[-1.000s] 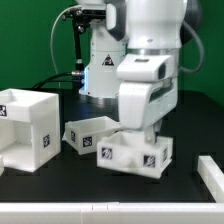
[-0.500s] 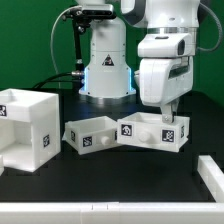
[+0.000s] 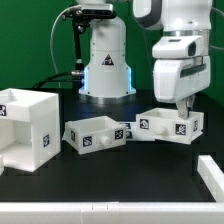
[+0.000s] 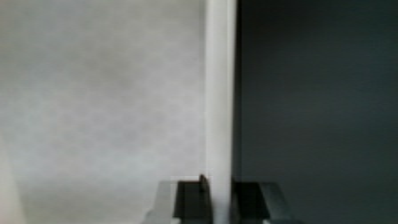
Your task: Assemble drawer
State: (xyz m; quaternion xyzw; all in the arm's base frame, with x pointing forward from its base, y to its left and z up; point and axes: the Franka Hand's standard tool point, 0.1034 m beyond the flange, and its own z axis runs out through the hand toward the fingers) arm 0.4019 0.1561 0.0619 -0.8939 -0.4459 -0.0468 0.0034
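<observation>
1. Shell (image 3: 28, 125): stands on the bench (image 3: 140, 175) at the exterior view's left. An open side faces up. Square tags (image 3: 43, 140) show on its outer faces. Nothing grips it.

2. Middle tray (image 3: 95, 137): lies on the bench just beside the shell, to the shell's right in the exterior view, with a narrow gap between them. It is set slightly askew, open side up, with tags on its near wall. Nothing grips it.

3. Base (image 3: 105, 70): the robot's pedestal stands at the back of the bench, behind the middle tray.

4. Right tray (image 3: 165, 125): sits near the middle tray's right end, open side up, with tags on the wall facing the camera. Whether the two trays touch cannot be told. Whether this tray rests on the bench or hangs just clear of it cannot be told either.

5. Arm (image 3: 180, 60): comes down from above at the exterior view's right, directly over the right tray.

6. Jaws: closed on a wall of the right tray. The wrist view shows the wall's thin white edge clamped between two dark fingers (image 4: 189, 200), with white tray surface on one side of that edge and dark bench on the other.

7. White bar (image 3: 212, 172): lies on the bench at the exterior view's far right, well apart from the right tray.
</observation>
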